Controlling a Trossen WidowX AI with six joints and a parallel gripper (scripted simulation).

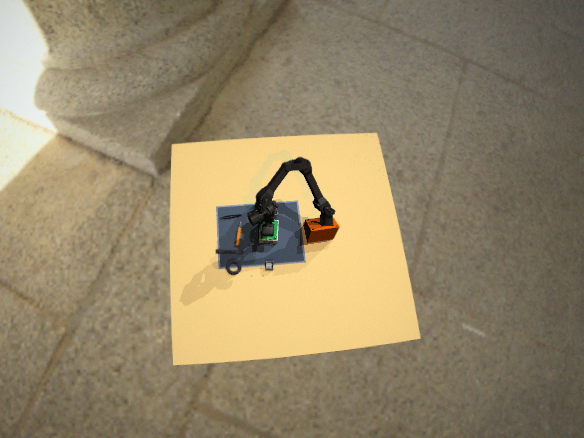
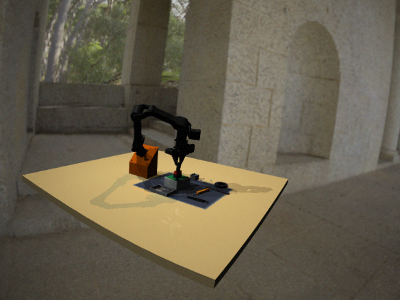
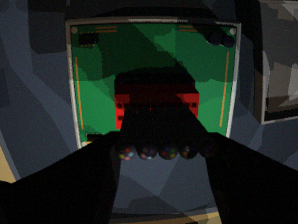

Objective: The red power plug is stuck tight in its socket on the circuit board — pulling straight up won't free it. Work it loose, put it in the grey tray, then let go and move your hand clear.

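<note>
Red plug (image 2: 177, 172) (image 3: 157, 89): one, at the circuit board (image 1: 275, 237) (image 2: 171, 177) (image 3: 100, 65), clamped in the claw (image 1: 268, 229) (image 2: 178, 168) (image 3: 164, 143), partly masked by its fingers. Grey tray (image 2: 170, 194) (image 3: 259, 100): one, beside the board. Blue mat (image 1: 290, 255) (image 2: 211, 203): beneath both. Orange-handled tool (image 1: 238, 236) (image 2: 202, 192): one, lying on the mat. Black ring (image 1: 227, 270) (image 2: 221, 188): one, at the mat's edge. Small grey box (image 1: 269, 266) (image 2: 194, 177): one, near the board.

The top view hides the red plug beneath the dark hand (image 1: 268, 229) (image 2: 177, 168) (image 3: 162, 145). In the wrist view, the picture's right edge cuts off the grey tray (image 3: 258, 75), and shadow blurs the far side of the red housing (image 3: 157, 95).
</note>
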